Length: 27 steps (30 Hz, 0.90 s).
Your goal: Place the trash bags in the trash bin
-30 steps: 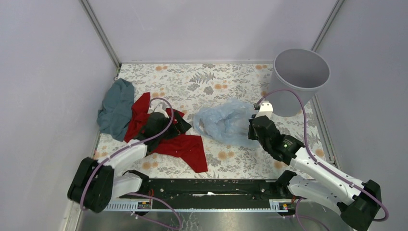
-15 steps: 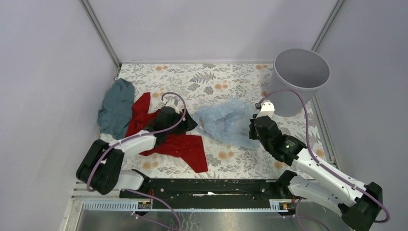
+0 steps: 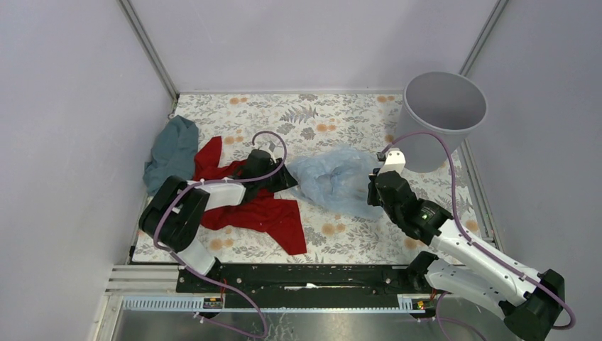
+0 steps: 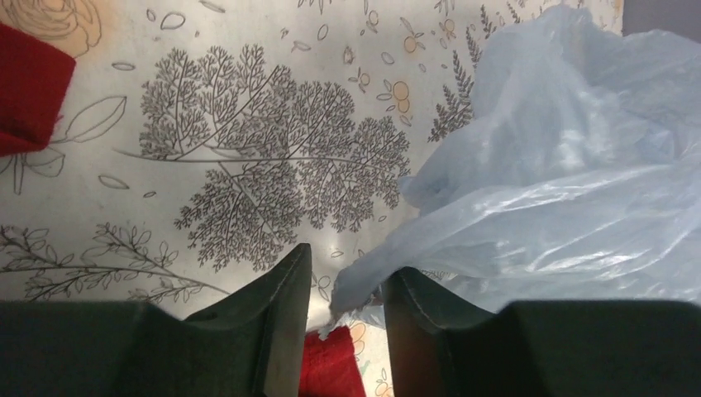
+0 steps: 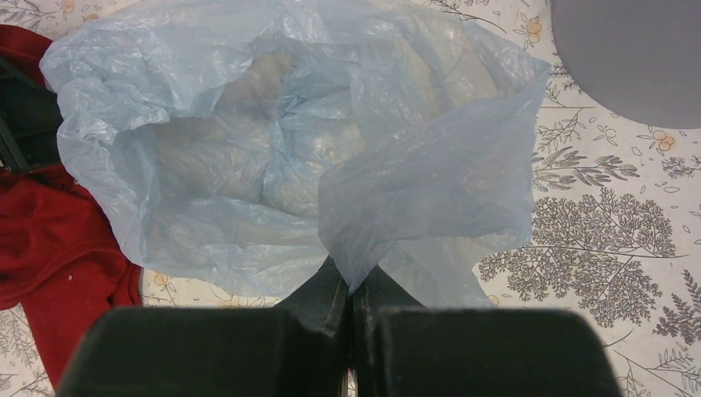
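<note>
Since a second ago the left gripper [image 4: 347, 277] has swung off the red cloth [image 3: 266, 217] to the trash bag [image 3: 330, 181], reaching its nine-o'clock edge, jaws narrowed yet apart around a film corner. The right gripper [image 5: 351, 285] stays pinched on the bag's four-o'clock edge. The red cloth lies just beside the bag at eight, the teal-grey cloth [image 3: 170, 153] farther off at nine. The trash bin [image 3: 426, 150] stands upright at two o'clock, apart.

A robotics lab test cell: plain pale wall panels [image 3: 312, 42] on metal corner posts [image 3: 148, 50] box in a floral-covered table [image 3: 341, 114]. At the bottom of the frame, a cabled left arm [image 3: 213, 193] and right arm [image 3: 461, 245] are bolted to a black rail [image 3: 305, 277].
</note>
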{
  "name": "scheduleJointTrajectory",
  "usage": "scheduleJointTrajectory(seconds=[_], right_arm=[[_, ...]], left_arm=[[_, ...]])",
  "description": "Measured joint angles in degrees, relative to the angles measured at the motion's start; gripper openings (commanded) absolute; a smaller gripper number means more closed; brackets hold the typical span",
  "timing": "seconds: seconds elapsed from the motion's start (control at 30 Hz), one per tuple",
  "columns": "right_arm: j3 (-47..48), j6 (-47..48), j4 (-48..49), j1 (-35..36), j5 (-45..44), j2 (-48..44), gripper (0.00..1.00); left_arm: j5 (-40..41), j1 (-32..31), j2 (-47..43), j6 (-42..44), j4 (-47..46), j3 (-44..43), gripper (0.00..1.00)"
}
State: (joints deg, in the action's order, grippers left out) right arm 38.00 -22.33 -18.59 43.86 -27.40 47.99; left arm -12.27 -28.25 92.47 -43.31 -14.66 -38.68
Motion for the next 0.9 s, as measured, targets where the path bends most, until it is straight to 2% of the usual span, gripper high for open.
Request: scheduleJointTrajectory(seconds=[0.07, 0.1, 0.13, 0.2, 0.3, 0.37, 0.43, 0.47, 0.5, 0.57, 0.63, 0.7, 0.73, 0.8, 0.9], right_arm=[[0.0, 0.0, 0.0, 0.0, 0.0, 0.0, 0.00], [0.0, 0.0, 0.2, 0.0, -0.1, 0.2, 0.00], [0.0, -0.1, 0.6, -0.3, 0.1, 0.8, 0.00], [1.1, -0.7, 0.9, -2.2, 1.7, 3.6, 0.00], [9.1, -2.2, -0.8, -9.8, 7.1, 13.2, 0.00], [20.0, -2.5, -2.4, -15.0, 10.2, 22.1, 0.00], [31.2, -1.7, -5.2, -17.0, 11.2, 28.0, 0.00], [50.9, 1.9, -4.6, -17.4, 14.3, 32.0, 0.00], [51.6, 2.1, -4.4, -17.4, 14.5, 31.8, 0.00], [52.8, 3.9, 1.4, -17.3, 18.1, 27.2, 0.00], [47.9, 5.1, 7.5, -17.3, 21.5, 19.0, 0.00], [39.1, 5.6, 14.1, -17.3, 23.3, 10.0, 0.00], [35.4, 5.4, 16.1, -17.3, 23.4, 6.8, 0.00], [27.5, 4.5, 19.6, -17.3, 23.4, 3.7, 0.00], [15.4, 2.4, 20.6, -17.3, 24.2, 6.8, 0.00]], left_arm=[[0.1, 0.0, 0.3, -0.3, 0.9, -1.0, 0.09], [0.5, 0.0, 0.7, -0.3, 1.9, -2.1, 0.03], [1.1, 0.0, 1.0, -0.3, 3.3, -3.6, 0.00], [2.3, 0.2, 2.3, -0.7, 7.5, -8.4, 0.00], [4.1, 1.4, 4.8, -1.5, 15.0, -19.3, 0.00], [4.8, 2.6, 7.9, -1.2, 22.0, -30.8, 0.00], [7.2, 3.3, 12.3, 0.5, 30.3, -47.2, 0.00], [13.5, 2.1, 11.3, 5.6, 34.8, -64.4, 0.00], [13.8, 1.9, 10.8, 5.8, 34.8, -64.9, 0.00], [17.9, -2.0, 2.9, 9.9, 31.7, -63.6, 0.00], [20.4, -6.5, -7.0, 12.2, 28.6, -58.1, 0.00], [22.1, -10.2, -15.6, 12.9, 26.8, -51.7, 0.00], [22.8, -9.9, -18.7, 12.6, 26.6, -49.3, 0.00], [23.4, -4.8, -20.9, 10.5, 24.8, -43.3, 0.00], [21.7, 1.4, -17.9, 7.3, 21.7, -28.8, 0.00]])
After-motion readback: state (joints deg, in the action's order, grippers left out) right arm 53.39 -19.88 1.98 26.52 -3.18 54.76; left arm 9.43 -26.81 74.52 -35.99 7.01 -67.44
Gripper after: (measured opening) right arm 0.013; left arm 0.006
